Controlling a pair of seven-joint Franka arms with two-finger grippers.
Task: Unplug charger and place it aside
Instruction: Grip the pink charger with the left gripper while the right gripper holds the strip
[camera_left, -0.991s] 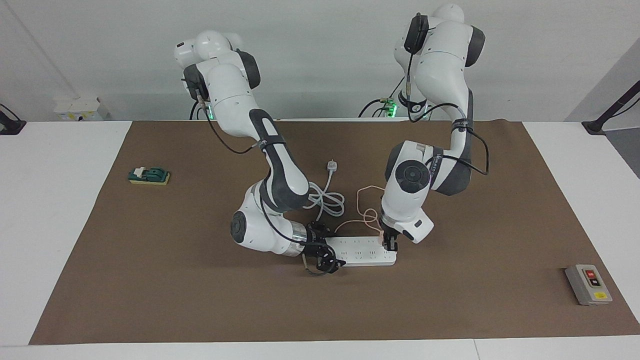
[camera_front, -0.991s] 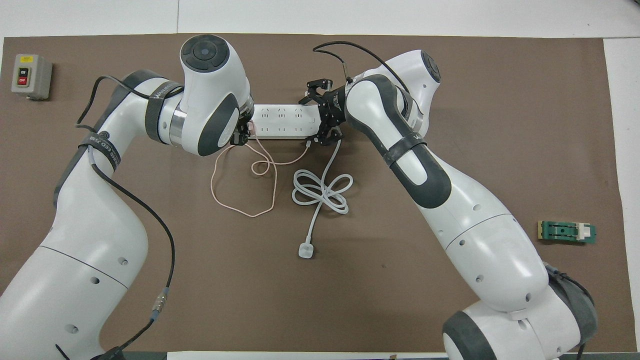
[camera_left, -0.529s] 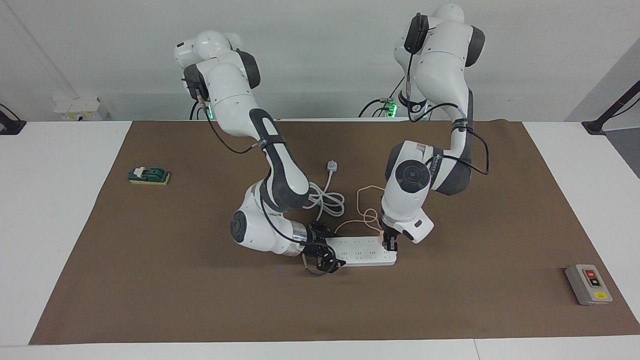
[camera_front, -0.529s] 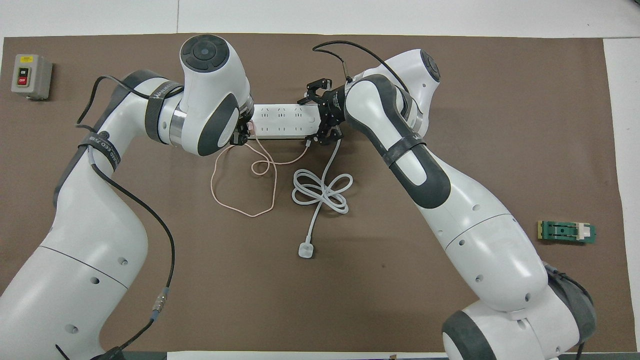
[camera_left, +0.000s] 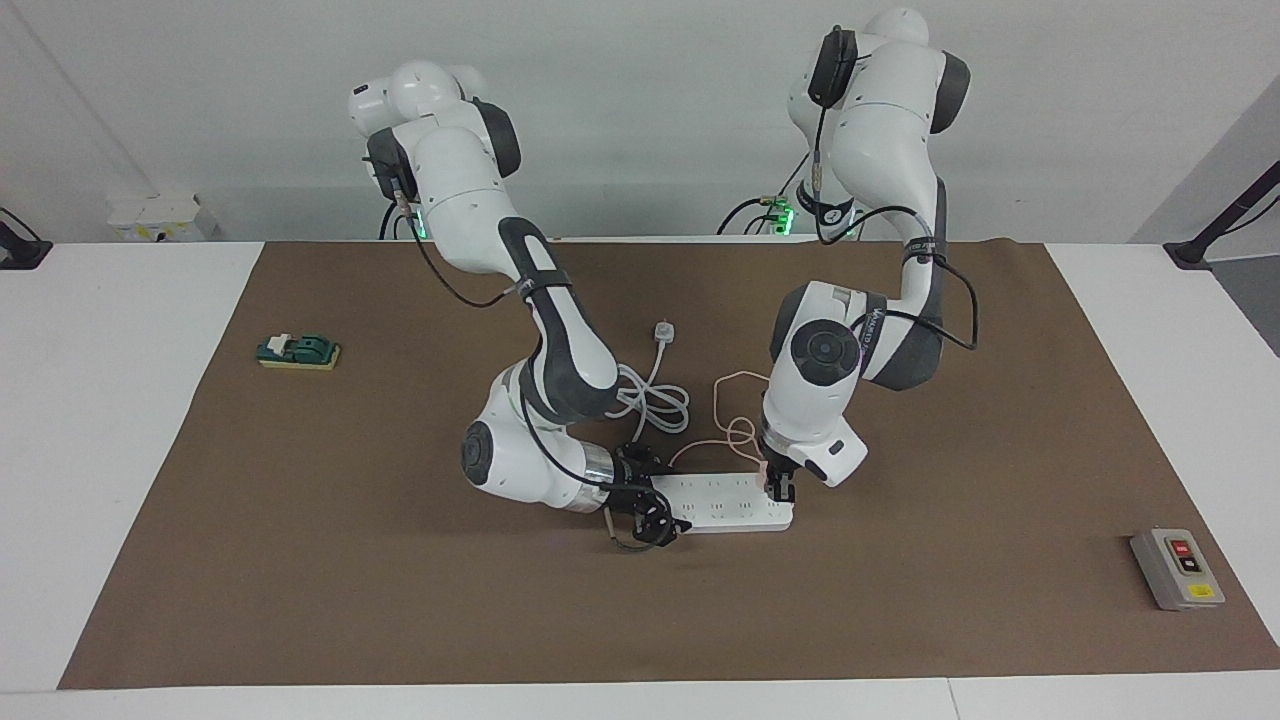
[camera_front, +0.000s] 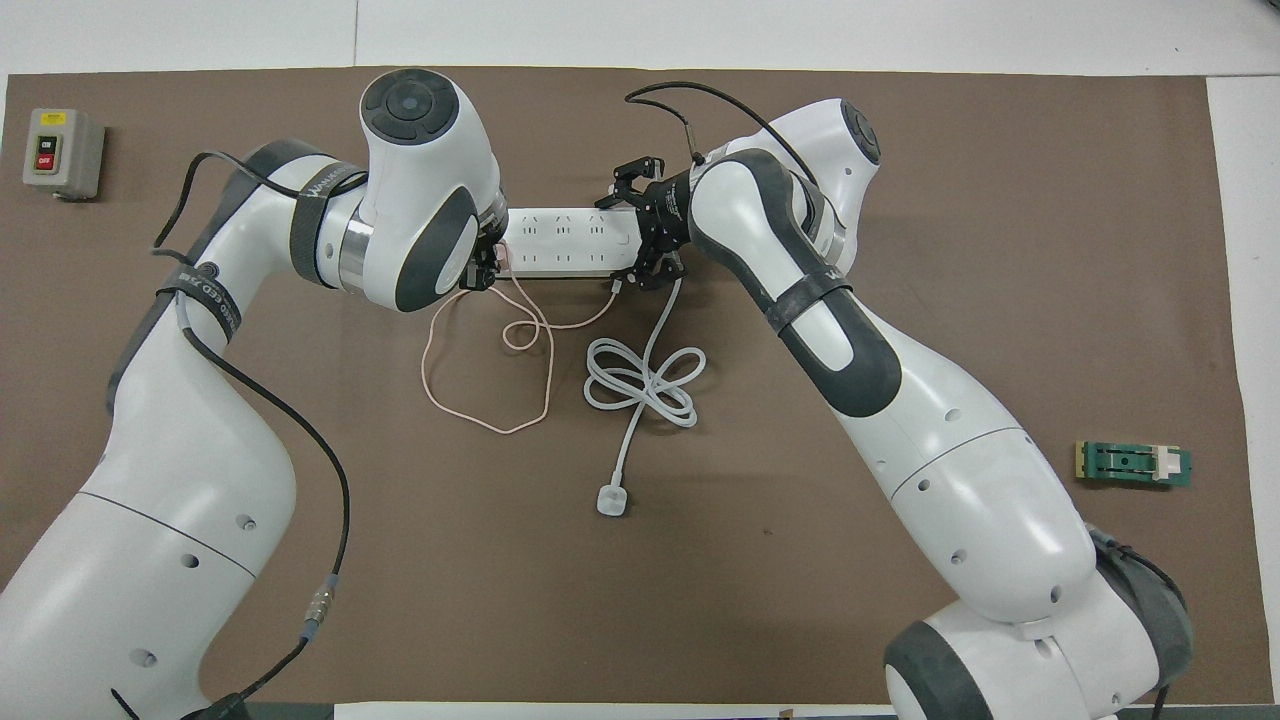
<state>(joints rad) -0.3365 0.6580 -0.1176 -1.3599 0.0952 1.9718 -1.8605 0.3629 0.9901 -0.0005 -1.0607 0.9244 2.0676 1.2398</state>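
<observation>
Two grippers crowd one power strip (camera_left: 728, 503) mid-mat. At its left-arm end the left gripper (camera_left: 779, 487) is clamped on the pink charger (camera_left: 764, 470), which sits at the strip's edge. The right gripper (camera_left: 655, 520), fingers spread, straddles the strip's other end. Pink cable (camera_front: 487, 350) loops toward the robots; bare mat (camera_left: 900, 620) lies all round.

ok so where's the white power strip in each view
Facing view: the power strip lies low in the middle of the brown mat, between the two pincers.
Overhead view: it lies high in the middle, again between the arms' ends.
Shared landmark: the coiled white cord, nearer to the robots than the strip.
</observation>
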